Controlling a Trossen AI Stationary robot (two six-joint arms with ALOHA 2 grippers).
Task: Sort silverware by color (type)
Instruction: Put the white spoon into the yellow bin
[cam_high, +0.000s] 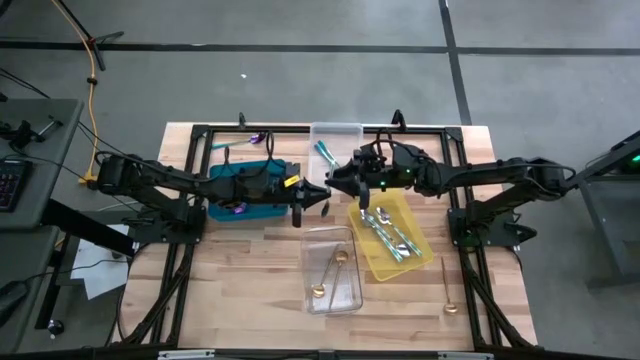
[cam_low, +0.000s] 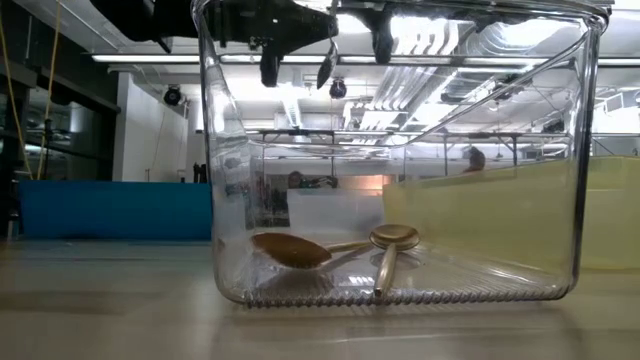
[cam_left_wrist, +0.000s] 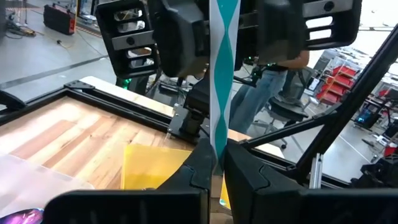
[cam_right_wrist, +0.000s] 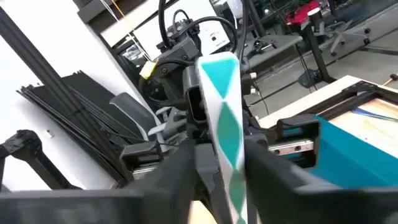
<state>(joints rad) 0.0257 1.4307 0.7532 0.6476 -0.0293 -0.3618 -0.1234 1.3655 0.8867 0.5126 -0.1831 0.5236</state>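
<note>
While left gripper and right gripper meet at frame centre, the left fingers clamp one teal-handled utensil above counter and the right fingers are closing around it. Gold spoons in clear tray, silver pieces in yellow tray; one gold spoon lower right unsorted.

The wooden table held a teal tray, yellow tray, two clear trays, and a gold spoon lower right.

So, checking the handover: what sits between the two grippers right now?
High view: the left gripper and right gripper nearly meet. Both wrist views show the teal-patterned utensil handle spanning between them.
</note>
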